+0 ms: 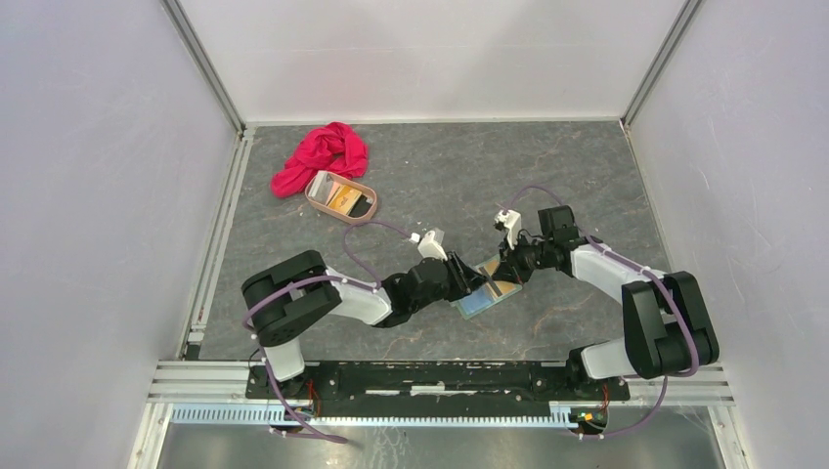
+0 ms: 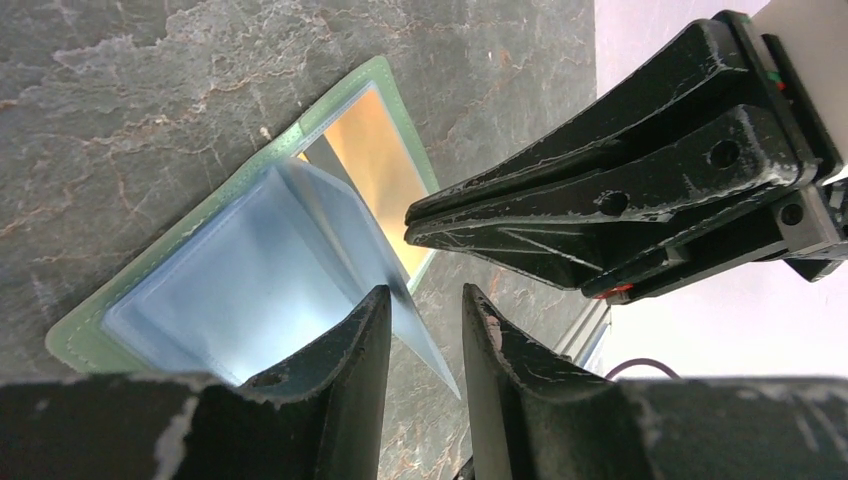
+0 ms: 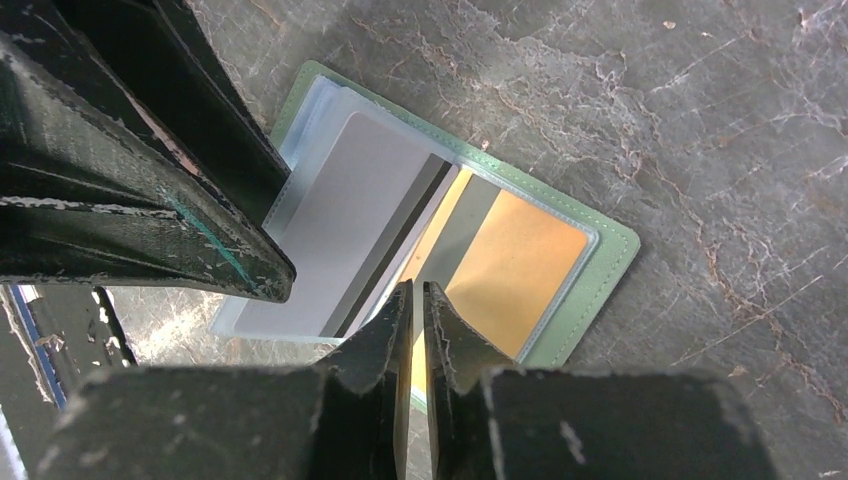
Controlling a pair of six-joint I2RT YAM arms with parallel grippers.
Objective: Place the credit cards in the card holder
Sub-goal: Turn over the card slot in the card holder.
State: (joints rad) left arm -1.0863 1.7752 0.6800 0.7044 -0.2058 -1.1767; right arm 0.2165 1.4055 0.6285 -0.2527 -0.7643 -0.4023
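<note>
On the table [image 1: 587,176], the card holder [image 3: 610,250] is straddled at its clear leaf [image 2: 340,220] by the half-spread left gripper [image 2: 425,300], the orange card [image 3: 520,270] beyond it met by the near-closed right gripper [image 3: 417,295], grip unclear.

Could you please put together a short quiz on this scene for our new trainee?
1. True or false: the card holder lies open on the table.
2. The pocketed card beside the silvery-white card is: A orange-gold, B blue, C black?
3. What lies next to the tray?
Key: 1 true; 2 A; 3 the red cloth.
</note>
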